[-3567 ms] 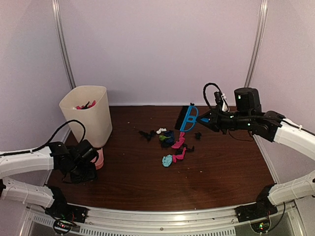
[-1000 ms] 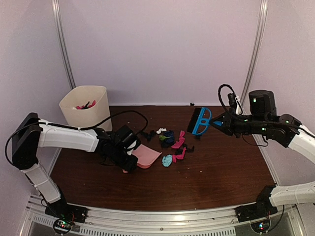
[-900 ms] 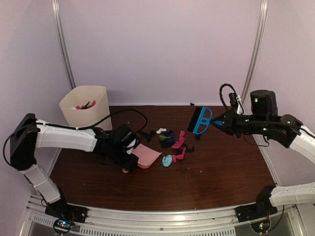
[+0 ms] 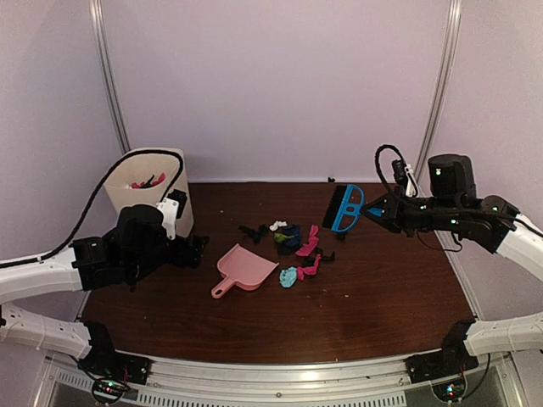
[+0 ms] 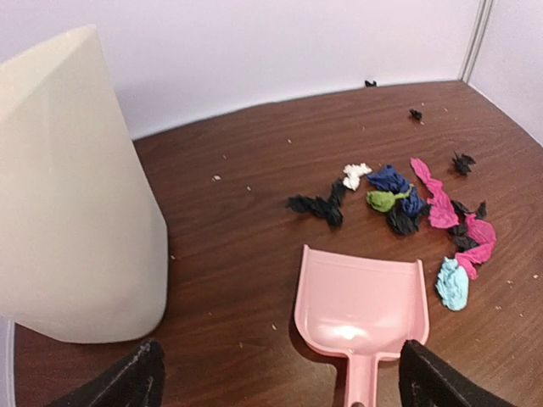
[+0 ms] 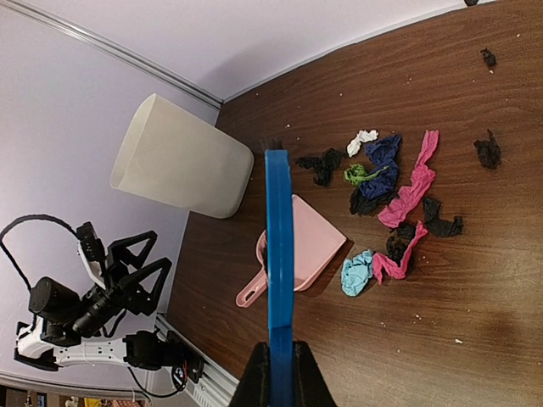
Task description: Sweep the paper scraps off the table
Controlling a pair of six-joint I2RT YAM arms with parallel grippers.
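Note:
The paper scraps (image 4: 297,244) lie in a loose cluster mid-table: pink, light blue, dark blue, green, white and black bits. They also show in the left wrist view (image 5: 407,208) and the right wrist view (image 6: 390,195). The pink dustpan (image 4: 246,270) lies flat on the table (image 4: 382,314), its mouth toward the scraps. My left gripper (image 4: 193,251) is open and empty, a little left of the dustpan (image 5: 361,301). My right gripper (image 4: 377,212) is shut on the blue hand brush (image 4: 346,209), held in the air to the right of the scraps.
A cream waste bin (image 4: 148,191) with some scraps inside stands at the back left, close behind my left arm. A few tiny black bits lie near the back wall (image 5: 416,114). The silver rail (image 4: 280,373) runs along the front edge.
My left gripper has let go of the dustpan and pulled back to the left. The dustpan now lies on the table. The right gripper with the brush has hardly moved in the last second.

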